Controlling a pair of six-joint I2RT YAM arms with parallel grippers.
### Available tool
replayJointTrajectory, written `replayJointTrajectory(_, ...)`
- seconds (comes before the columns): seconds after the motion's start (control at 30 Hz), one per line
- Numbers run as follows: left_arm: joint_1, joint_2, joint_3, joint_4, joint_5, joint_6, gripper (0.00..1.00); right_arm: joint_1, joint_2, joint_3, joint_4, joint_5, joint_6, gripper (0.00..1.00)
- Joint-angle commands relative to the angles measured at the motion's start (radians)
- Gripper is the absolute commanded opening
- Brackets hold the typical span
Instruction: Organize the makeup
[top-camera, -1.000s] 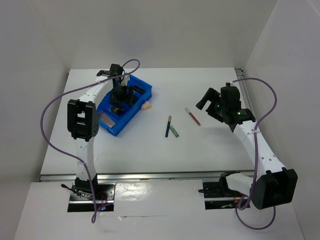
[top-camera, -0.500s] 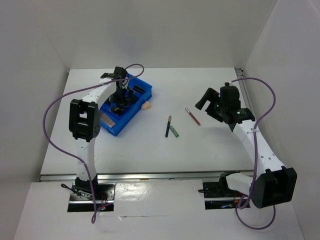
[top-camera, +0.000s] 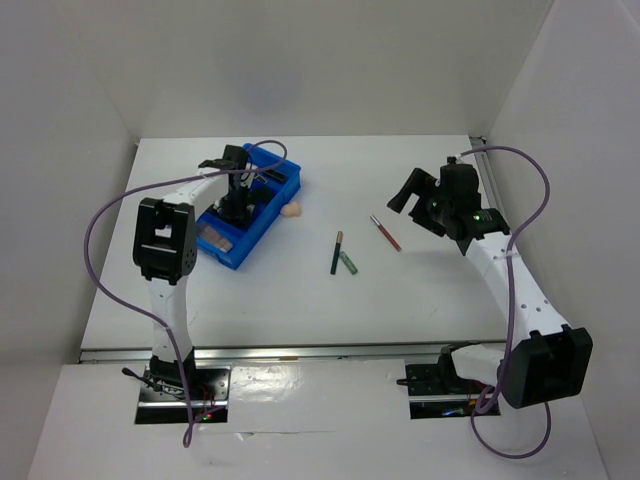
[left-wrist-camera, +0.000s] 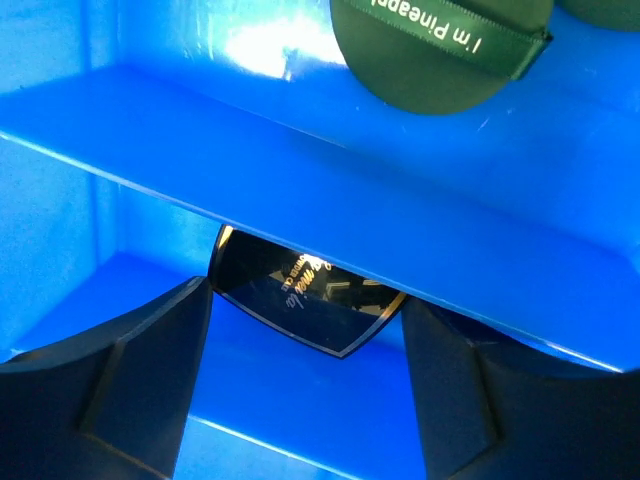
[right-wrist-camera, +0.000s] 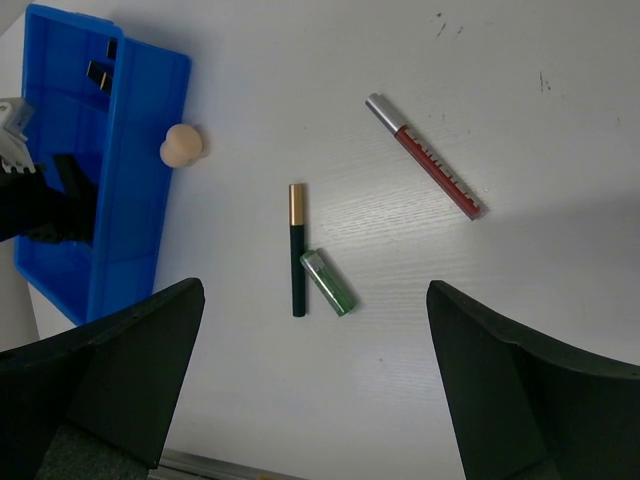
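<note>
On the white-walled white table (top-camera: 300, 300), left pincer (left-wrist-camera: 305, 330) gapes inside the blue tray (top-camera: 262, 228), right pincer (right-wrist-camera: 315, 290) gapes aloft.

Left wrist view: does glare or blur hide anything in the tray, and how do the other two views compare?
Left wrist view: white glare on the floor of the blue tray at top; the dark compact reflects light, yet its lettering reads; the near fingers are dark and soft. Right wrist view: even light, sharp, the red pencil barely shadowed. Top external view: evenly lit, no glare.
</note>
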Motion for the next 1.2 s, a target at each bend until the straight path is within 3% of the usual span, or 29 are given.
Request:
replayJointTrajectory(0.0, 0.019, 0.042, -0.044, 0.051, 0.068, 0.006, 0.8, -0.006, 0.008, 0.045, 0.013, -0.018, -0.005, 1.0)
replayJointTrajectory(0.1, 0.019, 0.043, -0.062, 0.06, 0.105, 0.006, 0.7, -0.006, 0.008, 0.036, 0.022, -0.027, 0.005, 1.0)
replayJointTrajectory(0.17, 0.028, 0.033, -0.073, 0.069, 0.114, -0.003, 0.58, -0.006, 0.008, 0.036, 0.022, -0.027, 0.005, 1.0)
replayJointTrajectory(0.2, 0.038, 0.014, -0.082, 0.08, 0.124, -0.003, 0.44, -0.006, 0.008, 0.036, 0.022, -0.027, 0.005, 1.0)
replayJointTrajectory(0.23, 0.047, 0.004, -0.082, 0.08, 0.139, -0.003, 0.36, -0.006, 0.008, 0.036, 0.022, -0.027, 0.005, 1.0)
replayJointTrajectory(0.37, 0.068, -0.017, -0.055, 0.057, 0.179, -0.003, 0.12, -0.006, 0.017, 0.036, 0.022, -0.036, 0.005, 1.0)
replayJointTrajectory(0.4, 0.068, -0.04, -0.055, 0.057, 0.194, -0.003, 0.01, -0.006, 0.017, 0.036, 0.022, -0.036, 0.005, 1.0)
replayJointTrajectory(0.43, 0.068, -0.049, -0.044, 0.046, 0.206, -0.003, 0.0, -0.006, 0.017, 0.036, 0.031, -0.036, 0.005, 1.0)
replayJointTrajectory(1.0, 0.078, -0.171, 0.057, -0.013, 0.152, -0.05, 0.0, -0.006, 0.008, 0.017, 0.031, -0.036, 0.005, 1.0)
replayJointTrajectory(1.03, 0.078, -0.171, 0.057, -0.013, 0.126, -0.061, 0.02, -0.006, 0.008, 0.017, 0.031, -0.036, 0.005, 1.0)
replayJointTrajectory(1.07, 0.078, -0.171, 0.057, -0.013, 0.098, -0.07, 0.1, -0.006, 0.008, 0.017, 0.031, -0.036, 0.005, 1.0)
replayJointTrajectory(1.1, 0.067, -0.158, 0.057, -0.013, 0.07, -0.07, 0.11, -0.006, 0.008, 0.017, 0.031, -0.036, 0.005, 1.0)
replayJointTrajectory(1.13, 0.067, -0.146, 0.08, -0.013, 0.02, -0.079, 0.27, -0.006, 0.008, 0.008, 0.031, -0.036, 0.005, 1.0)
replayJointTrajectory(1.17, 0.067, -0.134, 0.091, -0.033, -0.003, -0.093, 0.36, -0.006, 0.008, 0.008, 0.031, -0.036, 0.005, 1.0)
